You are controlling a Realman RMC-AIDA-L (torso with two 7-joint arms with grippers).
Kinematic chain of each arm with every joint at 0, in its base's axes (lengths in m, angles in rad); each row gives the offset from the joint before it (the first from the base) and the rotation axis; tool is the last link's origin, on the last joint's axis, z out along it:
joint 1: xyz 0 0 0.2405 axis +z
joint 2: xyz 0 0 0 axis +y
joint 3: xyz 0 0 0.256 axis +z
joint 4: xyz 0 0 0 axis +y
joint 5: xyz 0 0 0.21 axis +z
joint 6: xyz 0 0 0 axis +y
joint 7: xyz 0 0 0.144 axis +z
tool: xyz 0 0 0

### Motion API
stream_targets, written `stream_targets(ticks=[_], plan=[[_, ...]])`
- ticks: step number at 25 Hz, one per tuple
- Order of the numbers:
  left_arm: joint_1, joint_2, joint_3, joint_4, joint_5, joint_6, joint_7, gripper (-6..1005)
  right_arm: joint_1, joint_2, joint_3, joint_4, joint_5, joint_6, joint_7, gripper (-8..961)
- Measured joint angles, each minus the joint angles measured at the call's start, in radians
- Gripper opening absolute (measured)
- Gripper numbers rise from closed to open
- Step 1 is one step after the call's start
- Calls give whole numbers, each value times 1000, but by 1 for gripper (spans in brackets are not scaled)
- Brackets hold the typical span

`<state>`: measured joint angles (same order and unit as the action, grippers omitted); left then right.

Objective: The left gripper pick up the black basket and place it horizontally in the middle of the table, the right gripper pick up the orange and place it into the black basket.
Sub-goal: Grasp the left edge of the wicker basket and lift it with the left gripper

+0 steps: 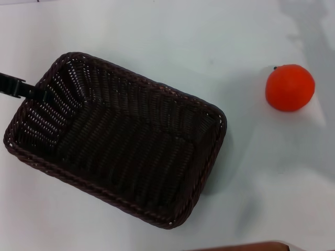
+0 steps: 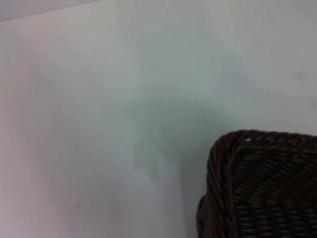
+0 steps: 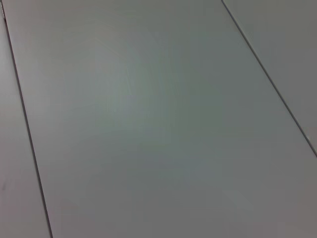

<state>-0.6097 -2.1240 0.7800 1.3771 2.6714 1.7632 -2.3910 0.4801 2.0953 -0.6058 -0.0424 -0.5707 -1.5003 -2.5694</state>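
Note:
The black basket (image 1: 115, 138) lies at an angle on the left half of the table (image 1: 172, 36), open side up and empty. My left gripper (image 1: 32, 91) comes in from the left edge of the head view. Its flat black finger (image 1: 15, 85) lies across the basket's braided rim at the far left corner and holds it. A corner of the basket also shows in the left wrist view (image 2: 262, 188). The orange (image 1: 289, 87) sits on the table at the right, well apart from the basket. My right gripper is out of view.
A brown strip (image 1: 246, 246) shows at the table's near edge. The right wrist view shows only a plain grey surface with thin dark seams (image 3: 29, 139).

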Motion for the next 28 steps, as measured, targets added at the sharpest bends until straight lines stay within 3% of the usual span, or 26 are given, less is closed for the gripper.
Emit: stream_targets(ticks=[7, 18, 21, 28], plan=[[6, -22, 39, -23, 51, -44, 0, 797, -1, 0, 3, 4, 0, 0, 0, 714], [7, -26, 85, -49, 74, -61, -2, 766, -8, 2, 6, 9, 0, 0, 0, 713], [6, -27, 85, -48, 77, -61, -2, 594, -9, 2, 6, 9, 0, 0, 0, 713], [8, -30, 77, -43, 79, -65, -2, 446, -11, 2, 6, 18, 0, 0, 0, 714]])
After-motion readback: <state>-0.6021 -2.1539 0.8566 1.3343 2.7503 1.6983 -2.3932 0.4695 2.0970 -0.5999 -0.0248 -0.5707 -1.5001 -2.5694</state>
